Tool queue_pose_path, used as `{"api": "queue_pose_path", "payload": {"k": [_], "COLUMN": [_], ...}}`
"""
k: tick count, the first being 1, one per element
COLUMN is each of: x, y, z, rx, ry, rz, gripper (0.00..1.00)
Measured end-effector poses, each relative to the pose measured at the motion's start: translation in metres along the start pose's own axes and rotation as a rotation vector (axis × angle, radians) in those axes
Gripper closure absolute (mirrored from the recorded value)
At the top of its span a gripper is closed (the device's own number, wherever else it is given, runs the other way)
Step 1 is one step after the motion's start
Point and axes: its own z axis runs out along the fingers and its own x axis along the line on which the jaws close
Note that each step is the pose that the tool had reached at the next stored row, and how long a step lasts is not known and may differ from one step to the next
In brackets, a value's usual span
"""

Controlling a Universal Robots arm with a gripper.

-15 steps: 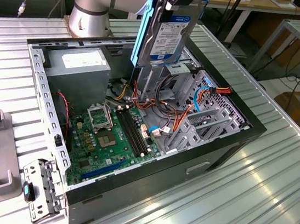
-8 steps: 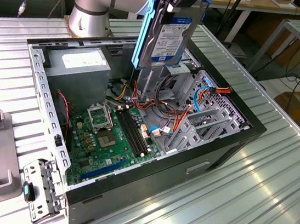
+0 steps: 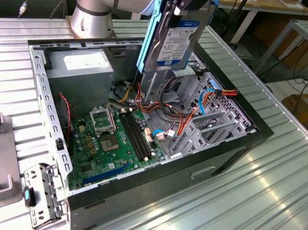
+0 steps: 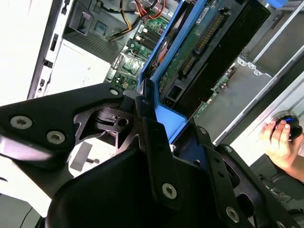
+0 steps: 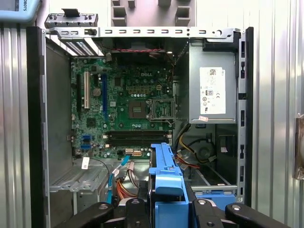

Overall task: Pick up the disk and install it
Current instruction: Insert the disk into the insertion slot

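Looking down the arm, I see my gripper (image 3: 179, 8) pinching the flat rectangular disk (image 3: 178, 41) by its smooth blue plastic rails, dark metal body and white label standing on edge above the green circuit board (image 3: 110, 143) inside the open metal case (image 3: 234, 154).

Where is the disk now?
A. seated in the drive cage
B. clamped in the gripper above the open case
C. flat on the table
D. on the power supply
B: the gripper holds the disk upright, above the open computer case.
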Motion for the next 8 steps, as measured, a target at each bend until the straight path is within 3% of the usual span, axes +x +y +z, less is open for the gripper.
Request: {"api": "queue_pose_path", "payload": {"k": [8], "x": [0.0088], "y": [-0.0001], "z": [0.0000], "rx": [0.0000], "ry": [0.0000], "rz": [0.000], "gripper": [0.63]}}
